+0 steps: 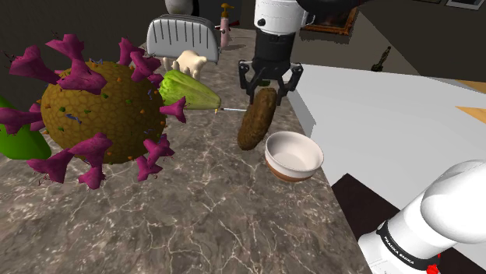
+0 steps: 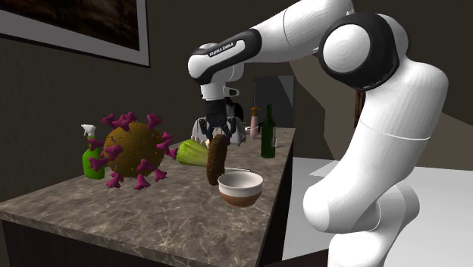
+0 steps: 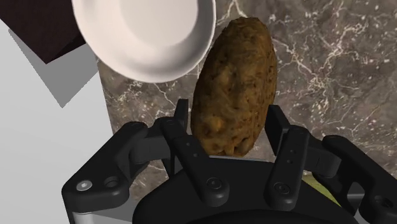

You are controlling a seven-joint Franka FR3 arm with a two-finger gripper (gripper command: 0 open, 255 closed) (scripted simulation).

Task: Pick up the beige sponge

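**My gripper (image 1: 269, 92) at the grasp, shoulder and wrist views.** The two black fingers (image 3: 178, 137) are pinching the upper end of the sponge (image 1: 257, 121), one on each flank. The sponge is a brown, rough-textured oblong rather than pale beige. It hangs nearly upright below my hand, with its lower end close to the marbled surface (image 1: 195, 226). Whether that end has cleared the surface I cannot tell.

Just beside the lower end, toward the shoulder view's right, stands a white bowl (image 1: 292, 173). It is apart from the sponge and near the surface's edge. Farther off, toward that view's left, lie a green leafy item (image 1: 191, 89) and a large brown ball with purple spikes (image 1: 101, 113).

Risks, as I judge them:
- **Slipping:** the hold sits high on a long, probably yielding body, so a quick lift or swing could let it pivot or slide out.
- **Striking the bowl:** a sideways move could knock the sponge's free end against the bowl and push it toward the edge.
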